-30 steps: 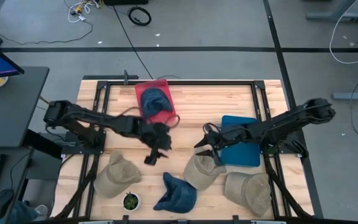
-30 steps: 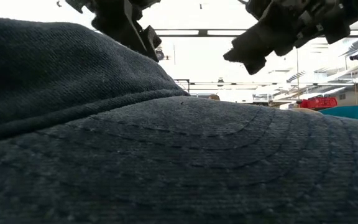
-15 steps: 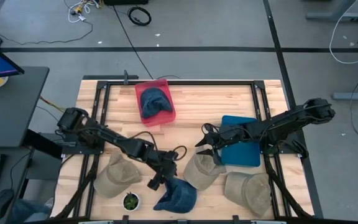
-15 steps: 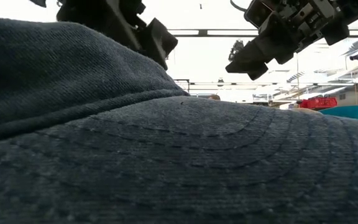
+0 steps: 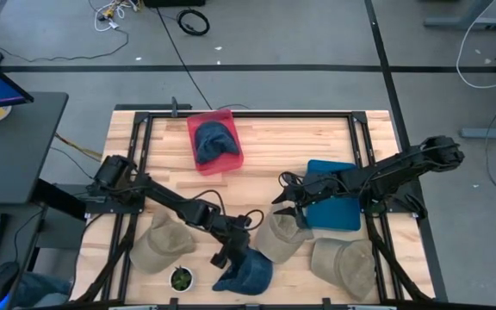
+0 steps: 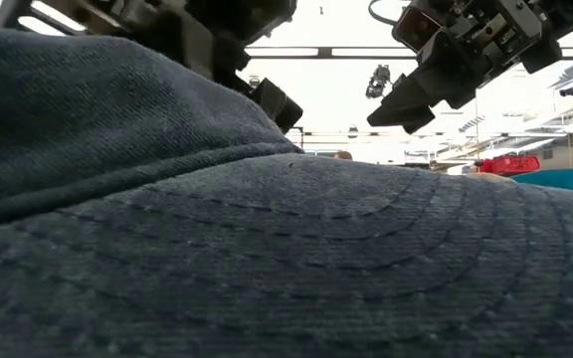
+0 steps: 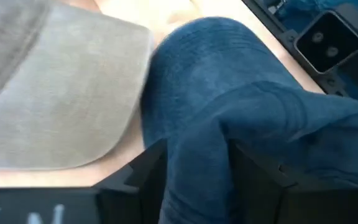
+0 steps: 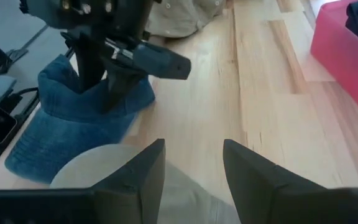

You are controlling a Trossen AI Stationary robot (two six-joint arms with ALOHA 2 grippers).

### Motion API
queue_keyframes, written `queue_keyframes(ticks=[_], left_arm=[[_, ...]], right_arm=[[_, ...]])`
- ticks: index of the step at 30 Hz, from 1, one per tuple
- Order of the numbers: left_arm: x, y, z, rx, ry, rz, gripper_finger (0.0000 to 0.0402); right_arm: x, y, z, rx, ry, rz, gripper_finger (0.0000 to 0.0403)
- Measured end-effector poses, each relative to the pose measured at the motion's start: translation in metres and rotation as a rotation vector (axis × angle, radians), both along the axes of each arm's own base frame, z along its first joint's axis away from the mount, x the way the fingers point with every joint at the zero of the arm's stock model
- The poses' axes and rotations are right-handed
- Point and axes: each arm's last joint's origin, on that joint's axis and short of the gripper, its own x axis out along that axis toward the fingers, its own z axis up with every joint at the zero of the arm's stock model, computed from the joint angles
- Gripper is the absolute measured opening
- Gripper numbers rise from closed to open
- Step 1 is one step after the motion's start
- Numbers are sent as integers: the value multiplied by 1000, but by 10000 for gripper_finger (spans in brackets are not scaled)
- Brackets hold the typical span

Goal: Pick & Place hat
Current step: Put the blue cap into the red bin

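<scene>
A blue denim hat (image 5: 246, 271) lies on its brim at the table's near edge and fills the low view (image 6: 286, 249). My left gripper (image 5: 231, 256) is down on it, open. Its fingers stand on either side of a raised fold of the crown (image 7: 194, 143); the right wrist view shows them from the side (image 8: 101, 93). My right gripper (image 5: 284, 202) hovers open just above a tan hat (image 5: 278, 239), touching nothing. A second blue hat (image 5: 215, 142) sits inside the red bin (image 5: 192, 138). My left gripper comes at the blue hat from above, slanting down. One finger (image 7: 135, 180) is on each side of a raised fold of the crown (image 7: 197, 155), which fills the gap. I cannot tell whether the fingers touch the cloth. The hat lies on the table.
Two more tan hats lie near the front, one at the left (image 5: 160, 243) and one at the right (image 5: 343, 265). A small potted plant (image 5: 180, 277) stands by the near edge. A teal tray (image 5: 334, 207) lies under my right arm. Bare wood shows between the red bin and the hats.
My left arm has swung from beside the red bin toward the table's near edge and come down onto the blue hat, so that its fingers now straddle the crown. The hat has stayed in place.
</scene>
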Motion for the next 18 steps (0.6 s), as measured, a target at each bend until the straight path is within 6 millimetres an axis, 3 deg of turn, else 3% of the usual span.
queue_keyframes(ticks=[7, 13, 18], left_arm=[[5, 12, 1, -28, 13, 65, 15], [2, 12, 9, -119, 66, 163, 5], [-14, 12, 43, -122, 41, 255, 5]], right_arm=[[-1, 0, -1, -29, 10, 16, 166], [-1, 0, -2, -50, 6, 28, 166], [-1, 0, -2, -50, 6, 28, 166]])
